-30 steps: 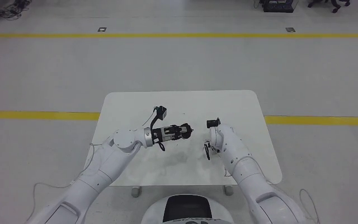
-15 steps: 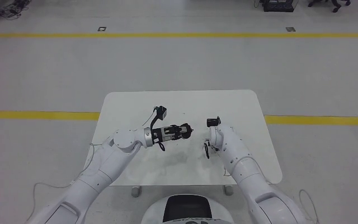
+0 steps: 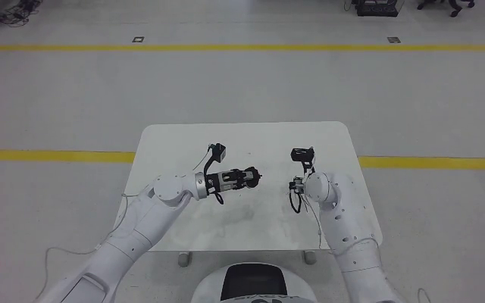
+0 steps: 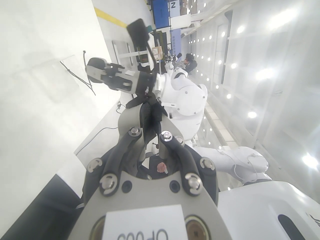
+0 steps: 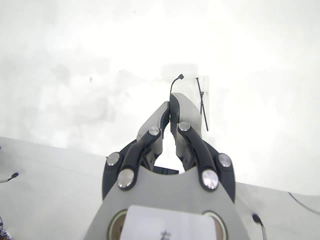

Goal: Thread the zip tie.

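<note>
Two hands hang apart over the surface: the right hand, at 3 o'clock from the closed left hand, pinches the zip tie near its head. Likely risk: the thin strap swivels in that pinch, and tail misses slot.

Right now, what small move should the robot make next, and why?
Likely bring the right gripper toward the left gripper. The right is shut on a zip tie with both ends free, and the two grippers stand apart, so the left cannot yet take an end.

Thin black zip tie, slightly curved
</note>
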